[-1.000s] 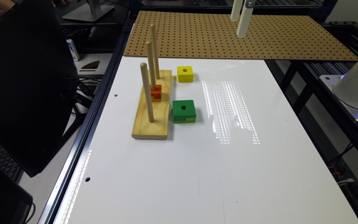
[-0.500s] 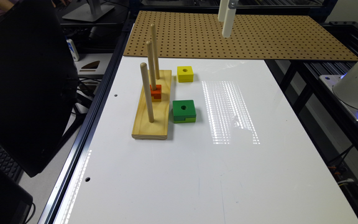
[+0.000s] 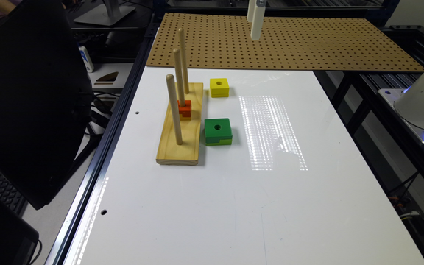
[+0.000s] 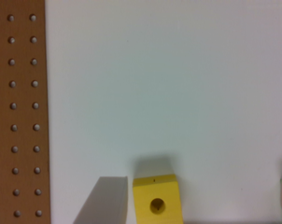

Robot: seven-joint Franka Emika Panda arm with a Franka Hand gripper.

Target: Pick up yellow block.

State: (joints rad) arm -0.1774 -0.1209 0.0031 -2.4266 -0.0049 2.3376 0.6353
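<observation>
White table [image 3: 307,206] with glare, brown pegboard [image 3: 307,40], dark monitor [image 3: 28,103] alongside

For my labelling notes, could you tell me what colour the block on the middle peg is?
Orange-red block, seen best in the exterior view.

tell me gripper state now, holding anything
Gripper: holding nothing, up over the pegboard; open or shut cannot be told. Yellow block sits untouched on the table.
</observation>
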